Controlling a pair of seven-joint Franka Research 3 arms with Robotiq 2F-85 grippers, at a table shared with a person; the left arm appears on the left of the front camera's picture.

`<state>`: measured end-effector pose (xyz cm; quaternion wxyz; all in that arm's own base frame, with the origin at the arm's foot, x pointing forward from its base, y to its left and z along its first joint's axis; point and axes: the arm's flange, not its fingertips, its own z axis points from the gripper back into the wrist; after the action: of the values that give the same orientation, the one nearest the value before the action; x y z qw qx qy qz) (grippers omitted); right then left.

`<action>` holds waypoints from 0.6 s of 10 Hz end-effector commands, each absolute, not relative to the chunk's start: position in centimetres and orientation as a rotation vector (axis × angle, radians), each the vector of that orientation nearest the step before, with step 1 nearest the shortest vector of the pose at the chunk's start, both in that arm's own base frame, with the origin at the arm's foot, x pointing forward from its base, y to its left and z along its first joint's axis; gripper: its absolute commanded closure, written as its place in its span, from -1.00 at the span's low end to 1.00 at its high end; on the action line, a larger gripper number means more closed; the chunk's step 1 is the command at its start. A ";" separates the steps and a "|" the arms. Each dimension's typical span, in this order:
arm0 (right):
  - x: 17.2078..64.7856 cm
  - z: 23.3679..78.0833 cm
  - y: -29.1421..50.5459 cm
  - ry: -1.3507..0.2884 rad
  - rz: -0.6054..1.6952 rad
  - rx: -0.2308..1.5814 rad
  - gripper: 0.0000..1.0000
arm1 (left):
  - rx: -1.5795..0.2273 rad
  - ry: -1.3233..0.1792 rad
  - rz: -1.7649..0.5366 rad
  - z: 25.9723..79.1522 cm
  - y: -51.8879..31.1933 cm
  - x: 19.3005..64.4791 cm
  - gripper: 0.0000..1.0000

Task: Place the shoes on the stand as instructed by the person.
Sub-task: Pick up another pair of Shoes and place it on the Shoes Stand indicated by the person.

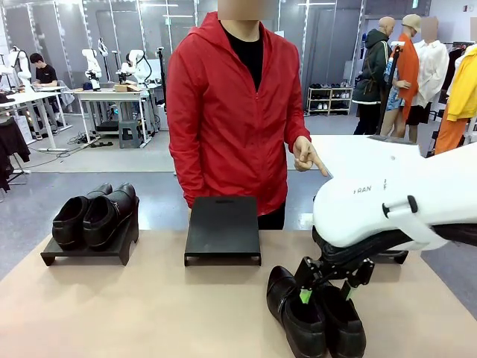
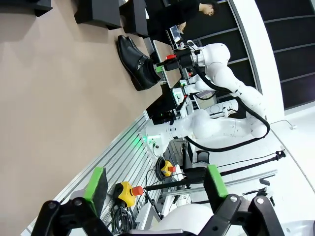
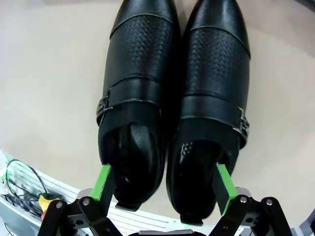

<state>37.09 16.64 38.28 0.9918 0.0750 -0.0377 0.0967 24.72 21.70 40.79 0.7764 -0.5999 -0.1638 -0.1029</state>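
Near the front edge of the tabletop [image 1: 149, 313], right of centre, a sleek pair of black dress shoes [image 1: 313, 317] lies side by side, touching, not yet on any stand. Directly over their heel ends hangs the right gripper [image 1: 326, 292], jaws spread wide, one green pad at each shoe's opening so the pair's inner sides lie between them. This looks like a set-up to pinch both shoes together as one bundle. Whether the pads already touch the leather is unclear. At the far edge stands a person [image 1: 223, 112] in a red jacket. One hand [image 1: 307, 156] has a forefinger stretched down toward the table's right side, probably naming the stand to use. Toward the far left corner, the left stand [image 1: 86, 252] holds the chunky shoes [image 1: 93, 216], a thick-soled black pair resting on its sloped top. At the middle of the far edge, the middle stand [image 1: 222, 227] carries nothing. A dark edge under the robot's right arm may be a third stand [image 1: 393, 257], mostly hidden. The left gripper [image 2: 155, 189] waits off the tabletop, jaws apart and holding nothing, seemingly parked out of the way.
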 end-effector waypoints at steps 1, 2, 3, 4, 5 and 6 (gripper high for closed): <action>38.1 37.3 17.8 -0.074 0.156 0.128 -1.00 | -1.309 -0.369 -0.247 40.9 21.6 24.5 -1.00; 38.2 36.5 18.3 -0.073 0.156 0.115 -1.00 | -1.309 -0.369 -0.247 40.9 21.6 24.5 -1.00; 38.4 35.9 18.6 -0.069 0.157 0.109 -1.00 | -1.309 -0.369 -0.247 40.9 21.6 24.5 -1.00; 38.5 35.1 18.8 -0.061 0.156 0.097 -1.00 | -1.309 -0.369 -0.247 40.9 21.6 24.5 -1.00; 38.6 34.3 19.0 -0.056 0.157 0.085 -1.00 | -1.309 -0.369 -0.247 40.9 21.6 24.5 -1.00; 38.6 33.7 19.2 -0.060 0.161 0.069 -1.00 | -1.309 -0.369 -0.247 40.9 21.6 24.5 -1.00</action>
<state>38.11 18.34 34.26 0.9940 0.0509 -0.0200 0.0950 24.72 21.70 40.79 0.7762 -0.6000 -0.1638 -0.1030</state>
